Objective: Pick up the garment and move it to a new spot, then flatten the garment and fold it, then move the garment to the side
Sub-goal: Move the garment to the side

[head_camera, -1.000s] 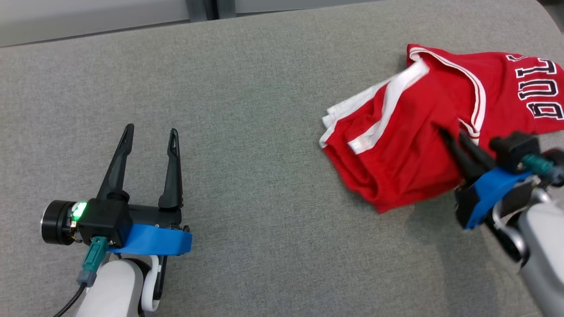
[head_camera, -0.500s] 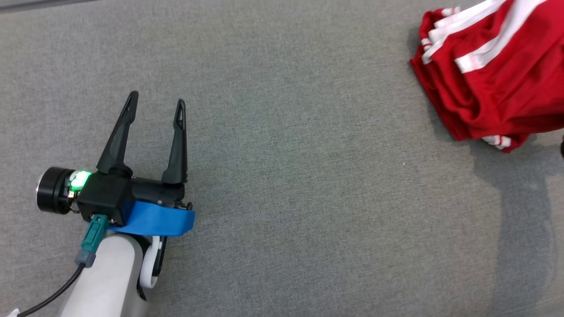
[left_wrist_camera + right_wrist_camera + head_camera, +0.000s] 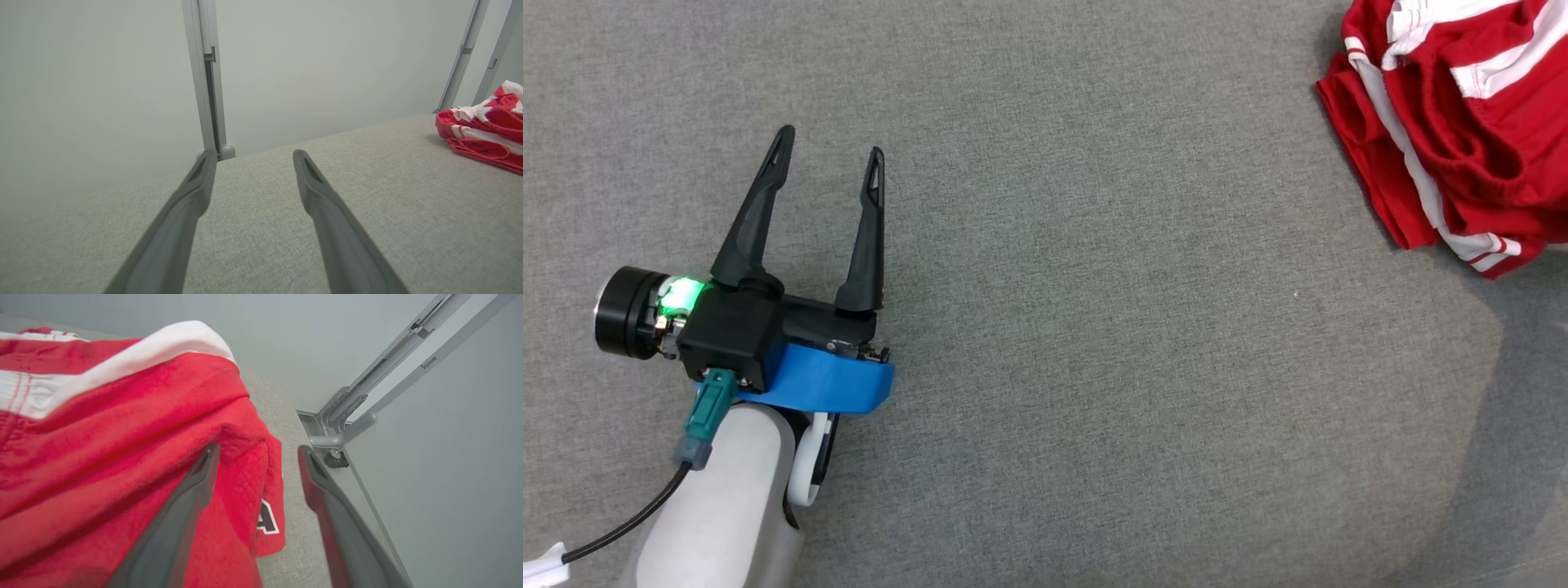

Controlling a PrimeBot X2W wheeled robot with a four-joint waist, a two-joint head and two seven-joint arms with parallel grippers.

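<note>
Head view, nearest first: pale left forearm [image 3: 719,506] rises from the bottom edge, with a black cable [image 3: 629,527] running off to the lower left. Above it sit a blue bracket [image 3: 825,384] and the black camera housing, its green light [image 3: 682,294] lit. The left gripper [image 3: 830,145] points up the frame over the grey fabric surface [image 3: 1094,327], fingers spread wide, nothing between them, nothing touching them.

Beyond, across a long run of bare fabric, the red jersey [image 3: 1454,122] lies bunched at the upper right corner, partly cut by the frame edge, well apart from the left gripper. White trim bands and thin white-red piping show among the folds. A soft shadow [image 3: 1511,392] falls on the surface below it.

Left wrist view: left gripper [image 3: 255,154] with both dark fingers splayed above the grey surface [image 3: 367,183]. The jersey [image 3: 486,130] is a low crumpled heap at the far right. Behind: pale wall and an upright metal post [image 3: 204,73].

Right wrist view: right gripper [image 3: 258,449] stands with fingers parted wide. The jersey [image 3: 122,437] is close up; a hanging fold of red cloth lies in the gap near the left-hand finger, not pinched. A white band crosses the top, and part of a black letter edged in white [image 3: 267,522] shows low down. A grey surface strip [image 3: 292,547] is visible beside the cloth; metal frame rails [image 3: 367,396] and wall stand beyond.
</note>
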